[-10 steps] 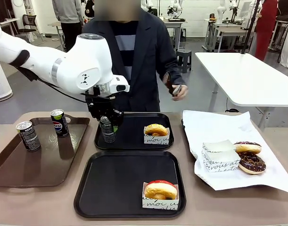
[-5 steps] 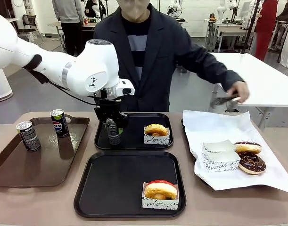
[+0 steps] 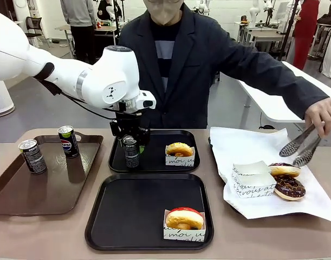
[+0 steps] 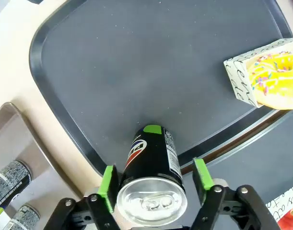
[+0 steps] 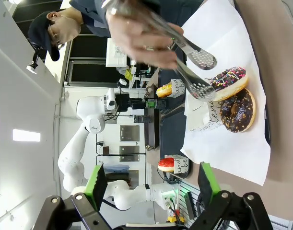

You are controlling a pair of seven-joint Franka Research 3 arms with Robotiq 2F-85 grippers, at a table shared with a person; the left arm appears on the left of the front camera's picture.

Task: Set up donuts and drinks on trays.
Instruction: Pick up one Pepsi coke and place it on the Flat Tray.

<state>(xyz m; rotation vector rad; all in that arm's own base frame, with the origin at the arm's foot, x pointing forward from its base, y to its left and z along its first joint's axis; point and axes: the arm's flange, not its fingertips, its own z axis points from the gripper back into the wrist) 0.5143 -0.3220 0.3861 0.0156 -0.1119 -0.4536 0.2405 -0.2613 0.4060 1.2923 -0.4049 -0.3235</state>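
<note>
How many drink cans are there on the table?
3. On the brown tray stand one can, near the left rim, and another can further back. The third can stands on the far black tray, between the left gripper's fingers. None seems hidden.

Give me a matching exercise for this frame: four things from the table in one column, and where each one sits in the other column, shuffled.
Things:
1. red-iced donut
2. chocolate-iced donuts
3. can between the left gripper fingers
4. tongs

Places:
a. in the person's hand
b. on the near black tray
c. on the white paper
d. on the far black tray

Pairs: 1-b, 2-c, 3-d, 4-a.
</note>
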